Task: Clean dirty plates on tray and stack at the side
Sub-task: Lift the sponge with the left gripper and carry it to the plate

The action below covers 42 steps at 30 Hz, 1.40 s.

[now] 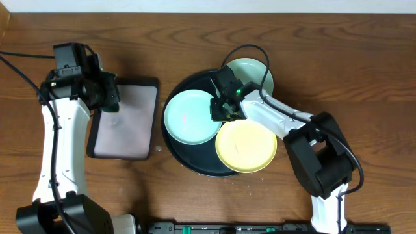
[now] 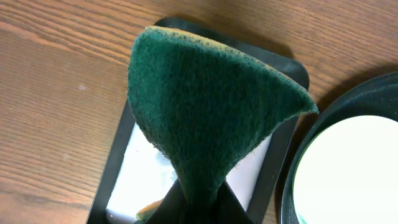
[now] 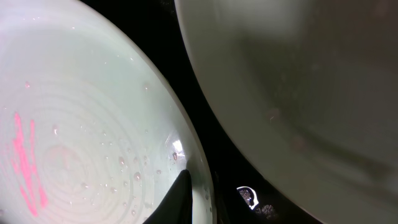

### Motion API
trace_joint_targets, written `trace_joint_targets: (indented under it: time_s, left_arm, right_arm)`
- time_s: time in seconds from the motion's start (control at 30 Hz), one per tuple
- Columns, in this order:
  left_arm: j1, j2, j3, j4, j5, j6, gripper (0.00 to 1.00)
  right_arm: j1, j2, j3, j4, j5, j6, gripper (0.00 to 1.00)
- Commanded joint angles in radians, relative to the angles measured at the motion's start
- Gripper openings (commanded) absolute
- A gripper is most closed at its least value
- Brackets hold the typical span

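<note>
The large round black tray (image 1: 172, 151) holds a mint-blue plate (image 1: 188, 117) with a pink smear on the left and a pale yellow plate (image 1: 246, 146) at the front right. A second mint-blue plate (image 1: 250, 73) lies at the tray's back right edge. My right gripper (image 1: 224, 109) is shut on the smeared plate's right rim (image 3: 74, 137), with one finger inside the rim (image 3: 194, 186). Another pale plate (image 3: 298, 81) fills the upper right of the right wrist view. My left gripper (image 1: 109, 97) is shut on a green sponge (image 2: 205, 106).
A rectangular black-rimmed tray (image 1: 130, 120) with a pale pink inside lies left of the round tray, under my left gripper; it also shows in the left wrist view (image 2: 283, 68). The round tray's rim (image 2: 373, 93) and the smeared plate (image 2: 354, 174) are to its right. Bare wooden table surrounds both.
</note>
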Motion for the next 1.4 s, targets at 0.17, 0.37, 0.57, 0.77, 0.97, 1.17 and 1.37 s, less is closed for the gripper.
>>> trace_joint_targets:
  time_s: [0.17, 0.37, 0.57, 0.77, 0.97, 1.17, 1.37]
  left_arm:
    - [0.002, 0.002, 0.010, 0.000, -0.013, -0.077, 0.07]
    - [-0.019, 0.003, 0.009, -0.001, -0.054, -0.113, 0.07]
    - [-0.081, 0.005, 0.009, -0.003, -0.147, -0.163, 0.07]
    - [-0.133, 0.019, 0.008, -0.003, -0.200, -0.237, 0.07]
    - [-0.217, 0.071, 0.006, -0.003, -0.079, -0.273, 0.07]
    - [-0.336, 0.191, 0.005, 0.012, 0.024, -0.315, 0.07]
    - [-0.423, 0.328, 0.005, 0.011, 0.025, -0.327, 0.08]
  right_arm:
    - [0.012, 0.037, 0.001, -0.001, 0.020, -0.013, 0.11]
    - [0.012, 0.037, 0.001, -0.001, 0.021, -0.013, 0.11]
    - [0.012, 0.037, 0.001, -0.001, 0.020, -0.013, 0.11]
    - [0.012, 0.037, 0.001, -0.001, 0.020, -0.013, 0.11]
    - [0.012, 0.037, 0.001, -0.001, 0.019, -0.013, 0.11]
    - [0.012, 0.037, 0.001, -0.001, 0.005, -0.013, 0.11]
    - [0.012, 0.037, 0.001, -0.005, 0.005, -0.013, 0.12]
